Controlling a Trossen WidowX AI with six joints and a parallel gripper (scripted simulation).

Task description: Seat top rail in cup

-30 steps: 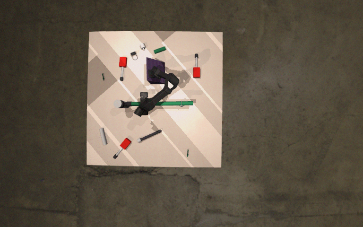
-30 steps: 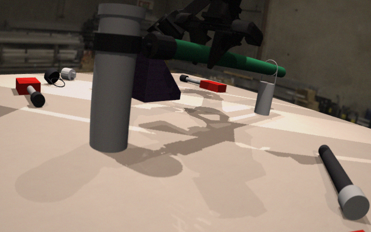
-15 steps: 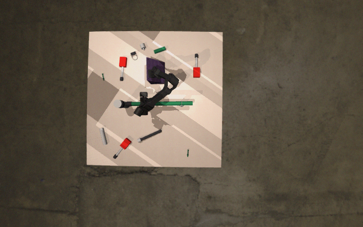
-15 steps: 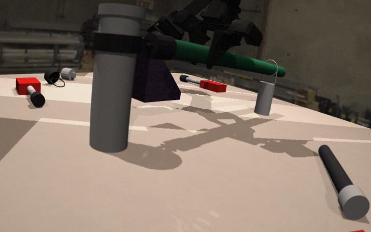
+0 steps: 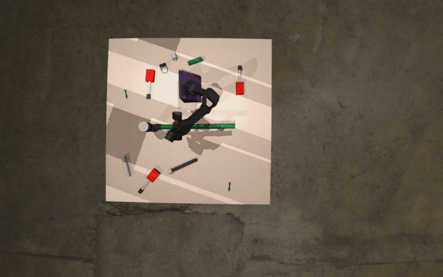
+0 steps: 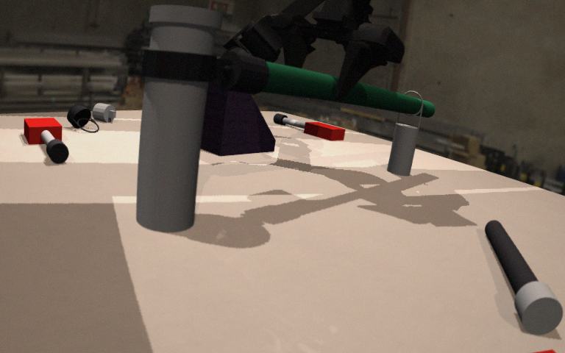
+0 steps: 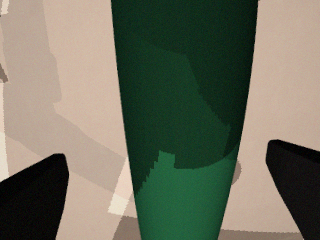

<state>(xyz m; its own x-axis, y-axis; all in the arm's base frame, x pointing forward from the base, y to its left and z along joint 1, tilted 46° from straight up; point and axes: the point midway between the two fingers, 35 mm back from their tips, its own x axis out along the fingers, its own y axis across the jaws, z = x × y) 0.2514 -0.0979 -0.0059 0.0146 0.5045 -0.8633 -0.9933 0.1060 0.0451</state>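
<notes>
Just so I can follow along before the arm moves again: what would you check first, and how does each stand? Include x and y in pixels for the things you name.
1. Jaws open: ok.
2. Both fingers off the green rail [image 5: 215,126] [image 6: 299,79] [image 7: 182,120]: ok, gaps on both sides.
3. Rail's near end inside the black cup [image 6: 249,73]: ok.
4. Rail fully seated: cannot tell, the cup hides its end.
5. Band [image 6: 179,65] up near the post cap [image 5: 143,126] [image 6: 185,16]: ok.
6. Rail through the wire loop [image 6: 421,107]: ok.

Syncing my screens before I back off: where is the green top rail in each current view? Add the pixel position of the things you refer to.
Green top rail [image 5: 215,126] [image 6: 299,77] [image 7: 182,120]:
Top: left of centre, running left-right.
Exterior: upper middle, sloping down rightward.
Wrist: centre, top edge to bottom.
Shared landmark: the gripper [image 5: 173,126] [image 6: 318,81] [image 7: 170,159].
</notes>
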